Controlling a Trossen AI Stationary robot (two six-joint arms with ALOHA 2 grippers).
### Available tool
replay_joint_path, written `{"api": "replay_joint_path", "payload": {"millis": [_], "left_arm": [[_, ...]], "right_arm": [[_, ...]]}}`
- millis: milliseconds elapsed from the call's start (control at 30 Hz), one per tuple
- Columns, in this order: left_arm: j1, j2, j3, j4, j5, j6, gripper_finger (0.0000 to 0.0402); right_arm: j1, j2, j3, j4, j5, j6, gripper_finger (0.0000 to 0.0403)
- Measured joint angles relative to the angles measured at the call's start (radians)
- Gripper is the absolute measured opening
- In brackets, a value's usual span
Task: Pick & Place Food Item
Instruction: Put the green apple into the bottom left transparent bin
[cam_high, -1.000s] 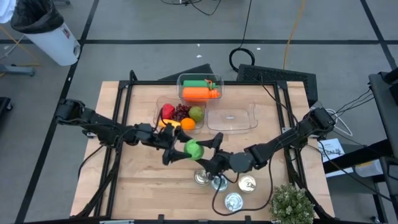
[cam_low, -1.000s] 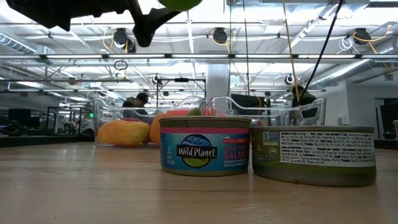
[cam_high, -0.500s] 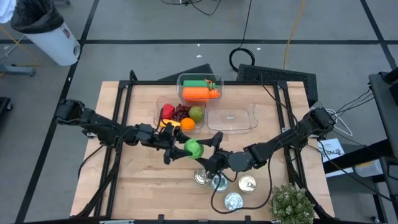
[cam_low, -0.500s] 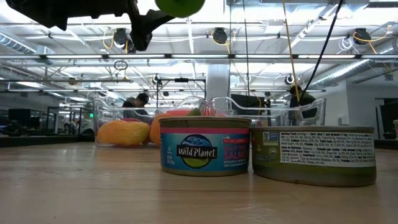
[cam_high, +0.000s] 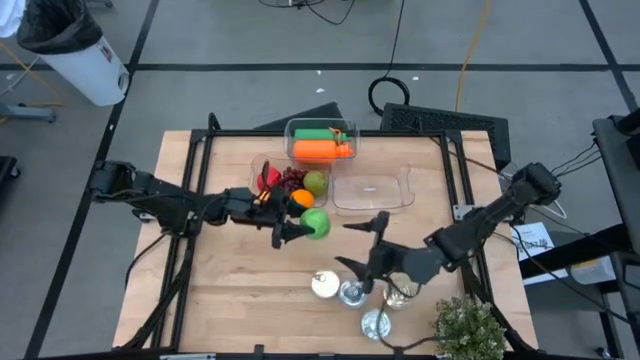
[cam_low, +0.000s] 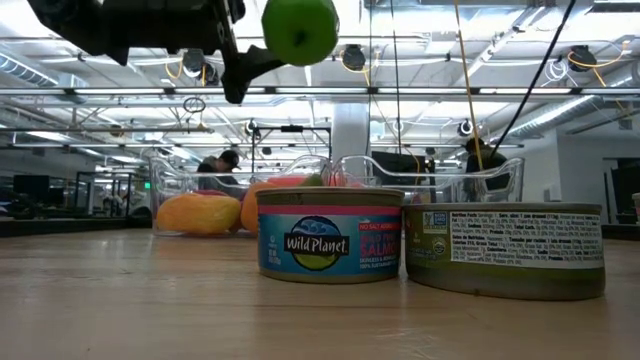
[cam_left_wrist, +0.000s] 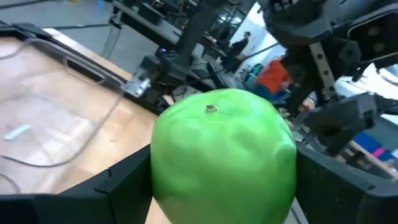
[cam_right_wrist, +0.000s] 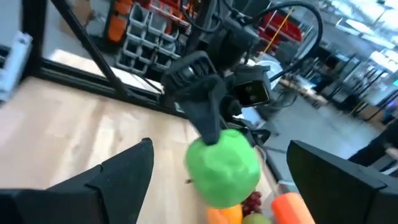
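Note:
A green apple (cam_high: 316, 223) hangs in the air over the middle of the table, shut in my left gripper (cam_high: 303, 229), which reaches in from the table's left. In the low view the apple (cam_low: 300, 30) is high above the cans with the dark gripper (cam_low: 232, 52) beside it. It fills the left wrist view (cam_left_wrist: 224, 158). My right gripper (cam_high: 358, 245) is open, a short way to the apple's right and apart from it. Its wrist view looks at the apple (cam_right_wrist: 224, 163) between its spread fingers. My left gripper pinches the green apple between its two fingers, one finger (cam_left_wrist: 118, 186) on each flank (cam_left_wrist: 165, 180). The fingers come about level from the table's left. The apple is lifted clear of the table, its stem dimple (cam_left_wrist: 210, 109) in sight of the wrist.
Toward the far edge are a clear container of orange and green bottles, one of mixed fruit (cam_high: 289, 186) and an empty clear one (cam_high: 373, 190). Several cans (cam_high: 352, 292) stand near the front edge, two of them close in the low view (cam_low: 328, 235). A potted plant (cam_high: 468, 330) fills the near right corner.
My right gripper has drawn back from the apple toward the table's right and near edge. My left gripper has carried the apple a little toward the far edge and the fruit container. In the low view the apple has come fully into the picture from the top.

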Motion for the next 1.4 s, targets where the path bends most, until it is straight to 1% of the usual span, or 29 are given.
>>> {"api": "replay_joint_path", "payload": {"millis": [100, 167, 233, 367, 400, 567, 667, 767, 800, 867, 1033, 1100, 1200, 1267, 1400], "left_arm": [[0.036, -0.003, 0.000, -0.018, 0.007, 0.006, 0.0323], [0.064, -0.019, 0.000, -0.065, 0.004, 0.018, 0.0323], [0.095, -0.032, 0.000, -0.093, 0.001, 0.024, 0.0323], [0.156, -0.086, -0.002, -0.215, -0.010, 0.058, 0.0323], [0.172, -0.099, 0.001, -0.242, -0.028, 0.068, 0.0323], [0.259, -0.156, 0.000, -0.515, -0.168, 0.068, 0.0323], [0.299, -0.160, 0.000, -0.678, -0.267, 0.039, 0.0326], [0.333, -0.151, -0.001, -0.781, -0.368, -0.001, 0.0324], [0.342, -0.145, -0.001, -0.806, -0.386, -0.016, 0.0323], [0.358, -0.138, 0.000, -0.828, -0.370, -0.044, 0.0329], [0.371, -0.133, 0.000, -0.823, -0.206, -0.036, 0.0381], [0.371, -0.134, 0.000, -0.811, -0.164, -0.033, 0.0391], [0.372, -0.165, -0.001, -0.813, -0.144, -0.053, 0.0380], [0.372, -0.193, -0.001, -0.809, -0.159, -0.061, 0.0371], [0.372, -0.237, -0.001, -0.811, -0.176, -0.021, 0.0364]], "right_arm": [[0.023, -0.046, -0.030, -0.030, -0.013, 0.063, 0.0343], [0.027, -0.078, -0.072, -0.019, -0.056, 0.092, 0.0341], [0.026, -0.121, -0.130, 0.019, -0.094, 0.123, 0.0341], [0.025, -0.210, -0.270, 0.158, -0.148, 0.146, 0.0340], [0.026, -0.232, -0.311, 0.202, -0.163, 0.146, 0.0340], [0.026, -0.349, -0.512, 0.408, -0.172, 0.146, 0.0339], [0.024, -0.399, -0.609, 0.487, -0.166, 0.162, 0.0337], [0.023, -0.432, -0.681, 0.560, -0.159, 0.161, 0.0337], [0.022, -0.439, -0.699, 0.585, -0.159, 0.155, 0.0337], [0.014, -0.447, -0.713, 0.630, -0.160, 0.134, 0.0336], [0.004, -0.464, -0.714, 0.592, -0.160, 0.142, 0.0336], [0.004, -0.464, -0.715, 0.569, -0.160, 0.161, 0.0336], [0.005, -0.465, -0.715, 0.547, -0.160, 0.183, 0.0336], [0.005, -0.465, -0.715, 0.542, -0.160, 0.187, 0.0336], [0.005, -0.465, -0.715, 0.540, -0.161, 0.187, 0.0336]]}}
